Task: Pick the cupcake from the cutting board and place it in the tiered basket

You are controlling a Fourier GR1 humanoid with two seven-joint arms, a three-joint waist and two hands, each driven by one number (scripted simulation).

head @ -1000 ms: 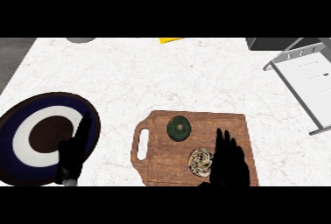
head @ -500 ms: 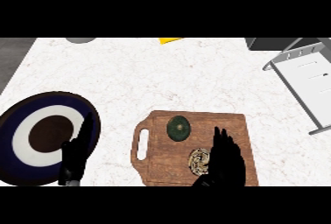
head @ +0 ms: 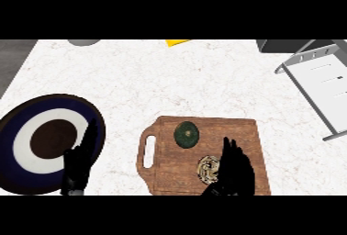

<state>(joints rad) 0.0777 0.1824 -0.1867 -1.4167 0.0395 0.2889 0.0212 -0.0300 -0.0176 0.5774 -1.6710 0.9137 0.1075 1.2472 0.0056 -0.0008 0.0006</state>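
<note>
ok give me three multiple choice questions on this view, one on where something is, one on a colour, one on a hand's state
1. Where is the cupcake?
A. on the cutting board
B. on the plate
C. in the tiered basket

2. What colour is the outer ring of the plate?
A. red
B. dark blue
C. yellow

3. How is the right hand?
A. curled round the green object
B. out of view
C. open, fingers straight, beside the cupcake

Answers:
1 A, it lies on the wooden board near its lower right.
2 B, a dark blue ring surrounds the white band.
3 C, its fingers point up, just right of the cupcake.
</note>
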